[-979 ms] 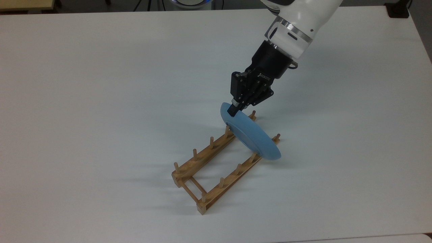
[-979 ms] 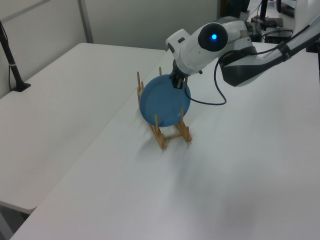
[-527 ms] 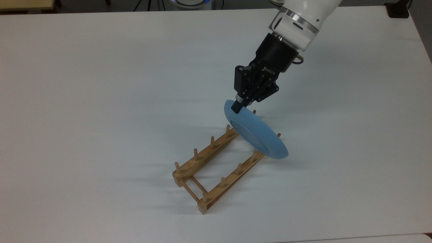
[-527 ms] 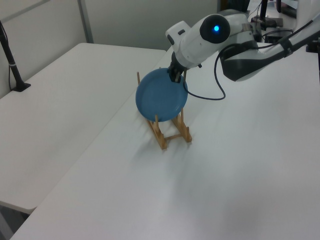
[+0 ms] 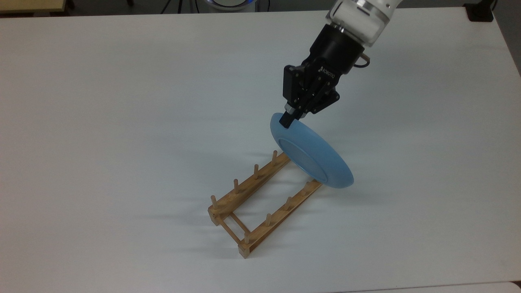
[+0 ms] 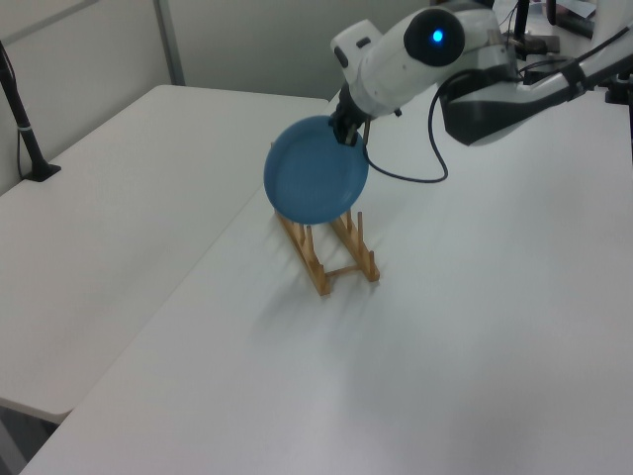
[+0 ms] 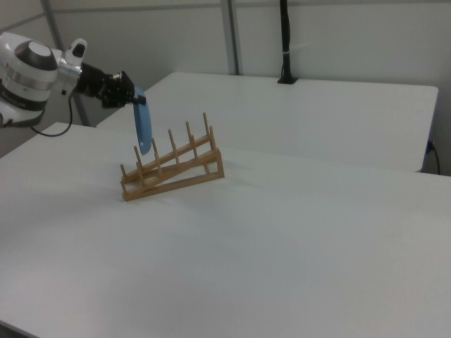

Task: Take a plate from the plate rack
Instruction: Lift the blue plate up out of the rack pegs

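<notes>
The light-blue plate (image 5: 311, 154) hangs on edge, tilted, over one end of the wooden plate rack (image 5: 240, 192). My gripper (image 5: 286, 121) is shut on the plate's upper rim. In the left view the plate (image 6: 316, 170) faces the camera, with the gripper (image 6: 346, 134) at its top right and the rack (image 6: 315, 265) below it. In the right view the plate (image 7: 143, 129) is edge-on under the gripper (image 7: 137, 100), with its lower edge near the peg tops at the left end of the rack (image 7: 176, 172). I cannot tell whether it touches them.
The rack stands on a wide white table (image 5: 122, 101). A second white table (image 6: 109, 188) adjoins it, with a black pole (image 6: 25, 129) clamped at its edge. A black cable (image 6: 406, 178) hangs from the arm.
My gripper has risen with the plate in it. The plate has come up out of the rack's pegs and drifted slightly to the top view's right. The rack has stayed in place.
</notes>
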`<state>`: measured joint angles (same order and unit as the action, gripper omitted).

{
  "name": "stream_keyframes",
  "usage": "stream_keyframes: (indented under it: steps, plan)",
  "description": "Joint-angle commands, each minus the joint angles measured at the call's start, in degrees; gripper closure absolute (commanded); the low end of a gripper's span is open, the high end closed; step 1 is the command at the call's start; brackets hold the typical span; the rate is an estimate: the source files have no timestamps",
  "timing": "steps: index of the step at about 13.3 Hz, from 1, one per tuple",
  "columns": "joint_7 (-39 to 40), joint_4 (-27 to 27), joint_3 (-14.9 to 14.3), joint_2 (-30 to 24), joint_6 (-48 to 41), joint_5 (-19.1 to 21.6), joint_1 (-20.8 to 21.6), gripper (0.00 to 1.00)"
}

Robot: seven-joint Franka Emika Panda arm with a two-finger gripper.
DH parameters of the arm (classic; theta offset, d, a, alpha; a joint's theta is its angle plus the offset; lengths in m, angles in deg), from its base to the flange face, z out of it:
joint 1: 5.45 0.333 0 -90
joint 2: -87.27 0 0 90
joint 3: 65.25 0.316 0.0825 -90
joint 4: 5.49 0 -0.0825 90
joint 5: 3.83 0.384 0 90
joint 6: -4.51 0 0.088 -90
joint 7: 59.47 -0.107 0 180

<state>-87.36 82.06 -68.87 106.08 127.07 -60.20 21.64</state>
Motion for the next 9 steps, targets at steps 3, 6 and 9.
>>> stream_keyframes:
  steps: [3,6,9]
  plan:
    - [0.4,-0.8,-0.8,-6.3,0.6,8.3,-1.6,1.00]
    - [1.9,-0.5,-0.4,-8.5,0.7,17.0,-5.3,1.00]
    - [8.0,-0.3,-1.1,-10.8,-0.5,33.5,-8.5,1.00]
